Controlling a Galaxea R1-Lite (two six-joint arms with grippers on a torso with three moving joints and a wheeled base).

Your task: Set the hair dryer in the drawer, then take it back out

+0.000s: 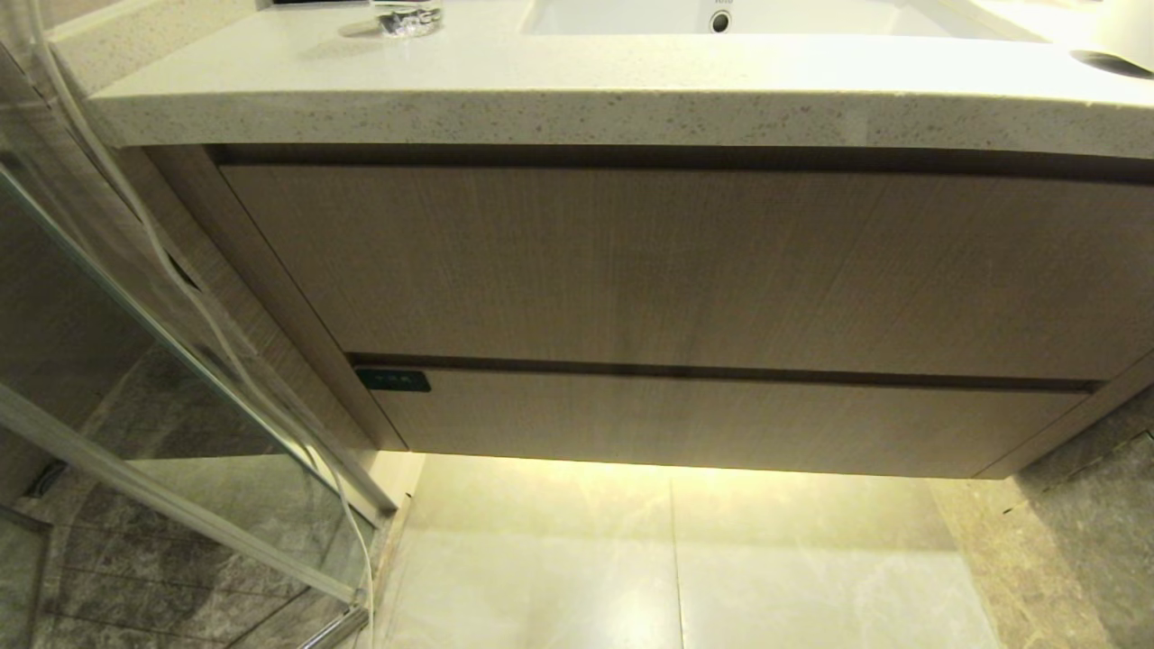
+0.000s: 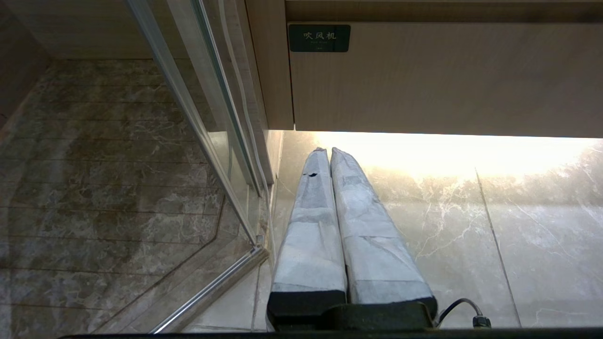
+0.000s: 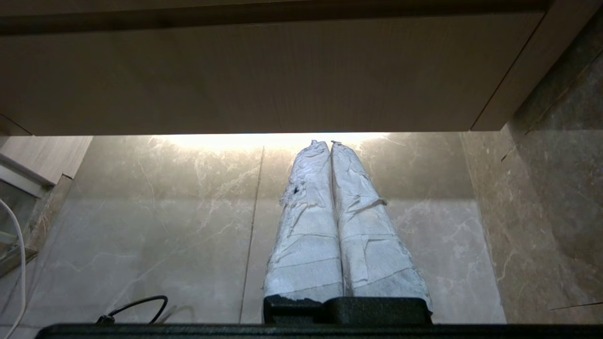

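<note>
Wood-grain fronts fill your head view: the wide shallow light wood-grain drawer (image 1: 721, 419) sits pushed in flush under the taller plain wood-grain front (image 1: 676, 261), its long axis running side to side across the vanity and its face turned toward you. Its small dark green label (image 1: 393, 380) marks the upper corner on your left side. Above both fronts lies the speckled pale stone table (image 1: 577, 108), with a white sink basin (image 1: 721, 16) sunk into it and the base of a clear glass thing (image 1: 407, 18) near the far left edge. At the far right edge of the table you can make out part of a white rounded object (image 1: 1122, 36); you cannot tell from this sliver whether it is the hair dryer, nor which way it points.

Your left claw (image 2: 328, 151) hangs low over the pale marble floor (image 2: 471, 226), just below the drawer's labelled corner and beside the glass shower partition (image 2: 212, 141), its taped fingers pressed together with nothing between them. Your right claw (image 3: 326, 143) hangs likewise under the drawer's other end, near the dark stone wall (image 3: 556, 188), fingers pressed together and empty.
</note>
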